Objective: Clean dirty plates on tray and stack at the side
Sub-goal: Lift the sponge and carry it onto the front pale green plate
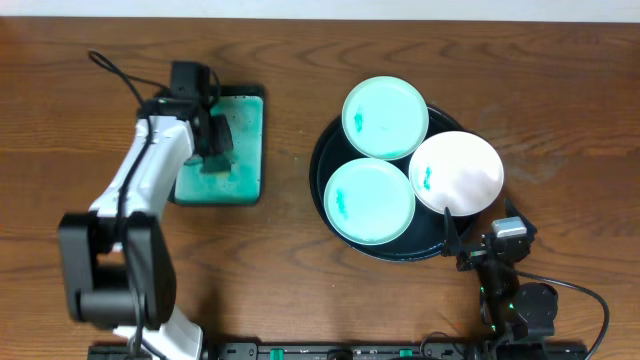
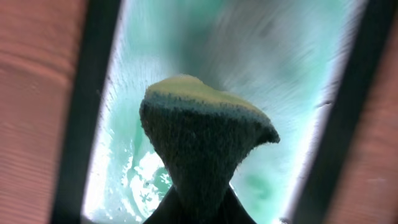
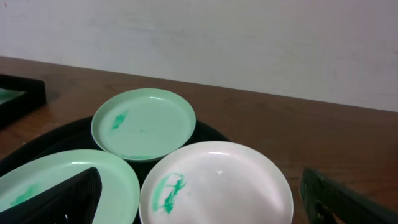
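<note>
Three dirty plates are set on the tray; a sponge is pinched by the left end effector; the right end effector is spread.

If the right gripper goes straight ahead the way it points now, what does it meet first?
Most likely the white plate, straight ahead of the open right gripper; depth is unclear.

3 plates lie on the tray, right of centre.
</note>
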